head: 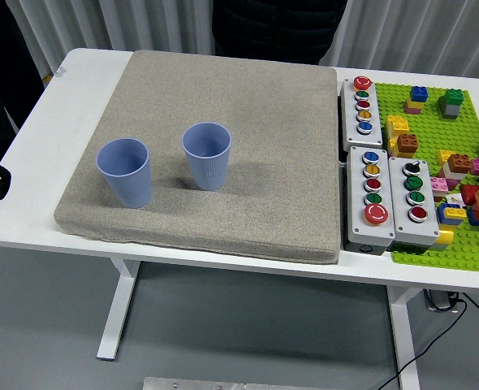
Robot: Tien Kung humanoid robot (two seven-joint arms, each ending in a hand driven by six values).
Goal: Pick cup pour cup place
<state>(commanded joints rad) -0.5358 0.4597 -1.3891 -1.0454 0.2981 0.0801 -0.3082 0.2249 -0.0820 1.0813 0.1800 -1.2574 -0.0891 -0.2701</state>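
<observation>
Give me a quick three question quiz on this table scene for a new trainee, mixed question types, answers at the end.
1. True or false: both blue cups stand upright on the grey mat.
2. Multiple choice: what lies directly right of the mat? A) a laptop B) button boxes C) a plate
3. Fill in: the toy bricks sit on a ____ baseplate.

Key:
1. True. The left cup and right cup both stand upright, apart from each other.
2. B, the button boxes.
3. Green; the baseplate is at the table's right end.
</observation>
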